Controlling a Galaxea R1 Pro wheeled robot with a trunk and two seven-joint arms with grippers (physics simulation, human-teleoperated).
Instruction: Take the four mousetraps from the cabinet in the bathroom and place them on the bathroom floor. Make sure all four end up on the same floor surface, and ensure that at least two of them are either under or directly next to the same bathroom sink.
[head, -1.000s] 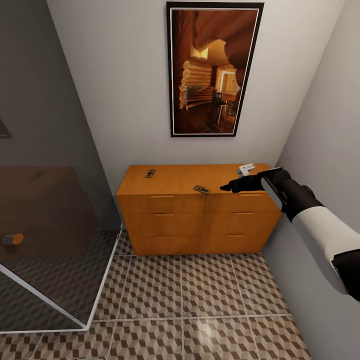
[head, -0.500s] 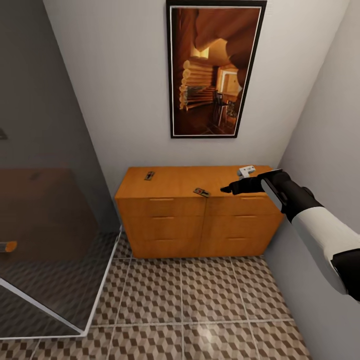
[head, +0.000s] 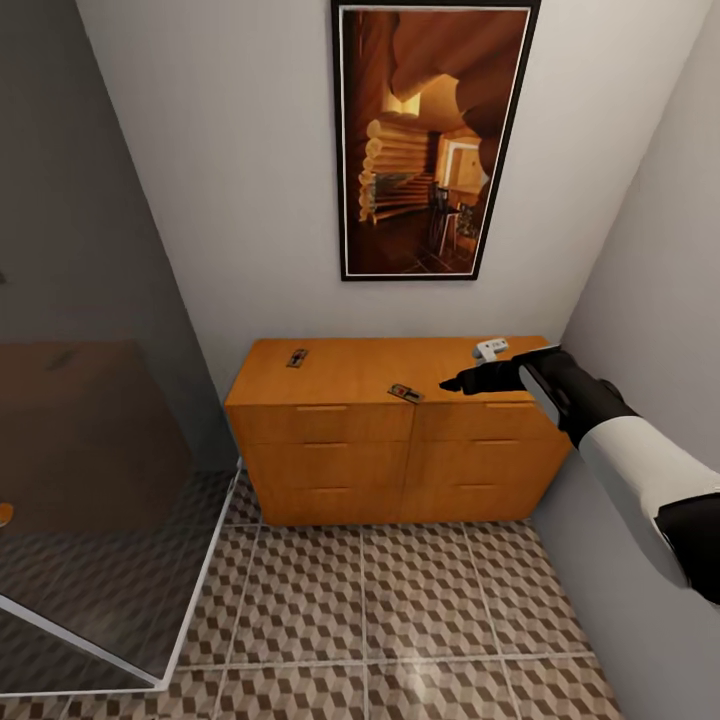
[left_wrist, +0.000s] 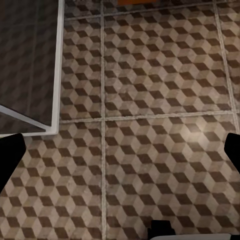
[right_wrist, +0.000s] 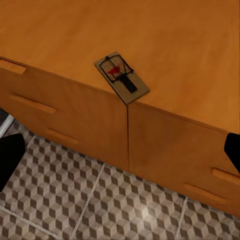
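The cabinet (head: 400, 430) stands against the back wall, under a framed picture (head: 430, 140), with a grey wall close on its right side and a glass shower panel (head: 90, 400) on its left. On its top, one mousetrap (head: 404, 393) lies at the front edge, a corner slightly over the edge, and a second mousetrap (head: 297, 357) lies near the back left. A small white object (head: 490, 348) rests at the back right, just behind the right gripper (head: 450, 383), which hovers over the top to the right of the front trap, not touching it.

The right wrist view shows the front mousetrap (right_wrist: 122, 76) with its red mark and dark wire; the fingers (right_wrist: 10, 157) are wide apart. The left wrist view shows the bathroom floor (left_wrist: 150, 100) and the white frame of the shower panel; the left gripper (left_wrist: 120, 155) has its fingers also spread apart, holding nothing
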